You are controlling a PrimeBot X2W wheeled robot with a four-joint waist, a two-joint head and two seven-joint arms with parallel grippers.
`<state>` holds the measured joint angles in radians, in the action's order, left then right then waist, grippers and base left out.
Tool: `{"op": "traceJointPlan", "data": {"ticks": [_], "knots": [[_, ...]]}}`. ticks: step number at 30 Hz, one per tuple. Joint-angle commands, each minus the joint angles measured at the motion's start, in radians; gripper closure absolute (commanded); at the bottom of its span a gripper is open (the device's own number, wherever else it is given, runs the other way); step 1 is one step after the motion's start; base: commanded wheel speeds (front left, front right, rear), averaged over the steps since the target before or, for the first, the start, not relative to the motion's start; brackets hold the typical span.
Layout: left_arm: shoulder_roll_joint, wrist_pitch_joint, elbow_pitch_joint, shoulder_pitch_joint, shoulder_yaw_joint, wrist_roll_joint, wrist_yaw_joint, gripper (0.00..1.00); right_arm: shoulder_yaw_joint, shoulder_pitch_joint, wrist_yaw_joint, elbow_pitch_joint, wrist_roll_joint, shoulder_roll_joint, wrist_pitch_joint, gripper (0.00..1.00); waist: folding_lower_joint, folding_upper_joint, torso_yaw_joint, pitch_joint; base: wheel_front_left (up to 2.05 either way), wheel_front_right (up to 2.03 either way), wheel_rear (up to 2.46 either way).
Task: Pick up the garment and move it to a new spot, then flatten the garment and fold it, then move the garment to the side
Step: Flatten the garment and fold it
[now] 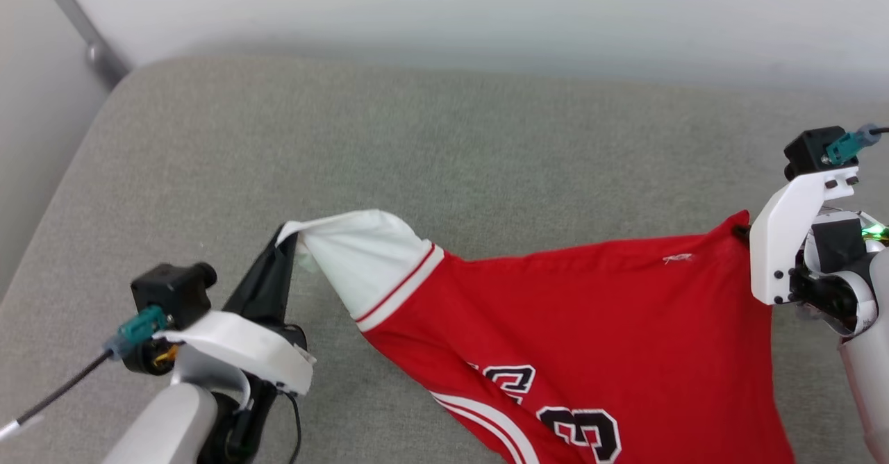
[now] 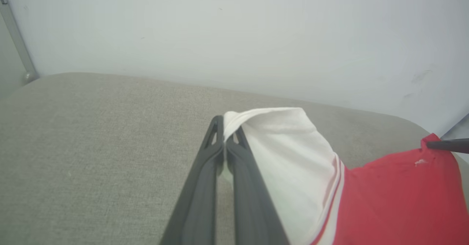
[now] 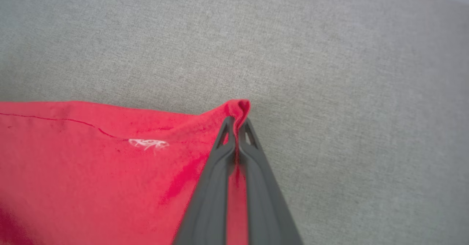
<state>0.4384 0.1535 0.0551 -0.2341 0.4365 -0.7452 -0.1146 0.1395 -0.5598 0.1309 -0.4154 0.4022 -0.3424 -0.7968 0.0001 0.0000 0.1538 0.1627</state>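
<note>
The garment is a red jersey shirt with a white sleeve, striped trim and black lettering, stretched between both arms above the grey cushion. My left gripper is shut on the white sleeve's edge; in the left wrist view my left gripper pinches the white sleeve of the garment. My right gripper is shut on a red corner at the right; the right wrist view shows my right gripper clamping that fold of the garment. The garment's lower part runs off the head view's bottom edge.
A grey fabric cushion spreads under everything, with a pale wall behind it. A grey metal bar runs down at the far left corner. The cushion's rounded left edge drops off at the left.
</note>
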Motion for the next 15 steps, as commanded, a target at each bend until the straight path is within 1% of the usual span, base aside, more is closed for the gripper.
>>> {"op": "traceJointPlan", "data": {"ticks": [1,5,6,8,12,15], "knots": [[0.009,-0.007,0.017,-0.035,-0.013,-0.004,-0.004,1.00,-0.010,0.015,0.000,-0.008,-0.011,0.001,0.038,1.00,-0.0001,0.0000,-0.033,-0.076,0.00,0.00,0.00],[0.009,-0.024,0.069,-0.119,-0.027,-0.007,0.005,1.00,-0.020,-0.007,0.000,-0.025,-0.035,0.012,0.115,1.00,-0.0001,0.0000,-0.057,-0.120,0.00,0.00,0.00],[0.003,-0.032,0.087,-0.144,-0.036,-0.021,0.006,1.00,-0.024,-0.017,0.000,-0.027,-0.039,0.013,0.130,1.00,-0.0001,0.0000,-0.062,-0.123,0.00,0.00,0.00],[0.008,-0.040,0.130,-0.199,-0.056,-0.034,0.012,1.00,-0.028,-0.040,-0.001,-0.040,-0.048,0.020,0.161,1.00,-0.0001,0.0000,-0.076,-0.125,0.00,0.00,0.00],[0.002,-0.047,0.211,-0.311,-0.087,-0.056,0.030,1.00,-0.043,-0.106,-0.001,-0.056,-0.071,0.025,0.213,1.00,-0.0001,0.0000,-0.093,-0.105,0.00,0.00,0.00],[0.005,-0.045,0.271,-0.414,-0.102,-0.059,0.054,1.00,-0.058,-0.165,-0.001,-0.057,-0.091,0.028,0.258,1.00,-0.0001,0.0000,-0.101,-0.071,0.00,0.00,0.00]]}}
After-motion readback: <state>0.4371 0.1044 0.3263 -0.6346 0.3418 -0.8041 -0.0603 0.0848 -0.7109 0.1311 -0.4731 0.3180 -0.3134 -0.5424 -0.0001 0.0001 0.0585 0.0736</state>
